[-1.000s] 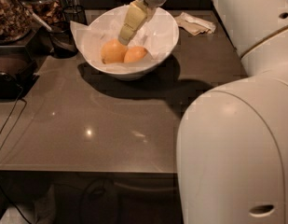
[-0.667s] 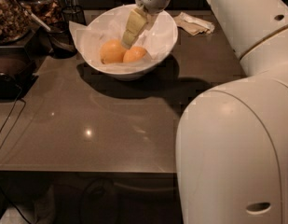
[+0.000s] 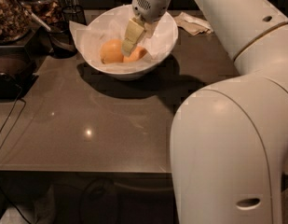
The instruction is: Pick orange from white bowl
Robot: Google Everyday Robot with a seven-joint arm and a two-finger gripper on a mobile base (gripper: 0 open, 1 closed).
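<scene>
The white bowl point(image 3: 160, 48), lined with crinkled white paper, stands at the back of the dark table. Two fruits lie in it side by side. The orange point(image 3: 140, 54), the deeper reddish one, is on the right. The paler, yellower fruit point(image 3: 110, 51) is on the left. My gripper point(image 3: 128, 49) reaches down into the bowl from above. Its tip is between the two fruits, at the left edge of the orange, and hides part of it.
A crumpled napkin point(image 3: 195, 23) lies right of the bowl. A jar of brown snacks point(image 3: 10, 13) and a dark cup point(image 3: 62, 38) stand at the back left. A black cable point(image 3: 8, 125) runs along the left edge. My white arm and body point(image 3: 227, 139) fill the right side.
My gripper has lowered deeper into the bowl, from above the fruits to down between them. The fruits and the bowl have not moved.
</scene>
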